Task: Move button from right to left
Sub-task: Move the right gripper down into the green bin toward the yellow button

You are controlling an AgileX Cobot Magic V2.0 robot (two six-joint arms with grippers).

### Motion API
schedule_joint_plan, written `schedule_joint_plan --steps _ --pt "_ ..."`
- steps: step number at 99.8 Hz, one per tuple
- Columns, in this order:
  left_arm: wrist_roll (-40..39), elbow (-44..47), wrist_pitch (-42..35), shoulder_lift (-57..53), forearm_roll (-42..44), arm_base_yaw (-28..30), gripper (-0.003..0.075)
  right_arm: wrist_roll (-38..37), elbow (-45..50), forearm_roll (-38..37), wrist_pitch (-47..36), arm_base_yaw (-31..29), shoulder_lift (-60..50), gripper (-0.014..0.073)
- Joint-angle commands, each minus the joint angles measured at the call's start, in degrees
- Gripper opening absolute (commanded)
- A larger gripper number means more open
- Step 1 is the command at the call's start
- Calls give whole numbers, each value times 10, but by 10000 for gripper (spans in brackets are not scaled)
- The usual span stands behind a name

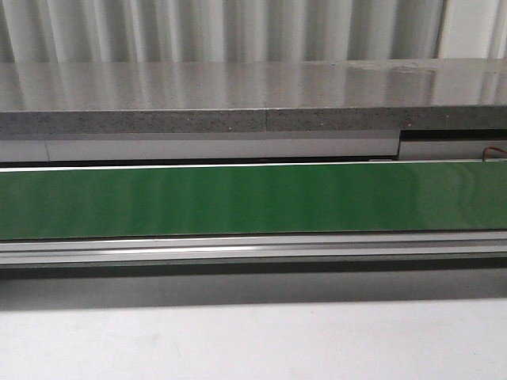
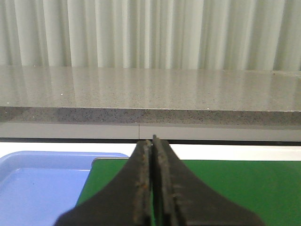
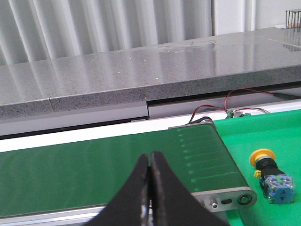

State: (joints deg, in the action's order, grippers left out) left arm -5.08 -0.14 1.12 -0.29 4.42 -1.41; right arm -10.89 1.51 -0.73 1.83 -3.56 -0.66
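The button (image 3: 272,173) lies on its side on a bright green mat (image 3: 263,132), just past the end of the green conveyor belt (image 3: 94,169). It has a yellow cap, a black collar and a blue-grey block. My right gripper (image 3: 150,157) is shut and empty over the belt, some way from the button. My left gripper (image 2: 152,141) is shut and empty over the belt's other end (image 2: 225,183), next to a blue tray (image 2: 42,183). Neither gripper nor the button shows in the front view.
A long green conveyor belt (image 1: 253,198) with a metal side rail (image 1: 253,249) crosses the front view. A grey stone ledge (image 1: 253,99) runs behind it. Red and black wires (image 3: 235,101) lie near the belt's end roller (image 3: 225,200).
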Motion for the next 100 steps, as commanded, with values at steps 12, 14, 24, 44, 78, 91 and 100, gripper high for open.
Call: schedule_joint_plan --steps 12,14,24,44,78,91,100 --pt "-3 15 -46 -19 0 -4 -20 3 -9 -1 -49 0 -8 -67" --pt "-3 15 -46 -19 0 -4 -20 3 -9 -1 -49 0 -8 -67" --pt "-3 15 -46 -19 0 -4 -20 3 -9 -1 -49 0 -8 -67" --pt "-3 15 -46 -19 0 -4 -20 4 -9 -2 -50 0 -8 -67" --pt "-3 15 -46 -19 0 -4 -20 4 -9 -5 -96 0 -8 -67" --pt "-3 15 -46 -19 0 -4 -20 11 -15 -30 -113 -1 -8 -67" --pt "-3 15 -46 -19 0 -4 -20 11 -47 -29 -57 -1 -7 -67"
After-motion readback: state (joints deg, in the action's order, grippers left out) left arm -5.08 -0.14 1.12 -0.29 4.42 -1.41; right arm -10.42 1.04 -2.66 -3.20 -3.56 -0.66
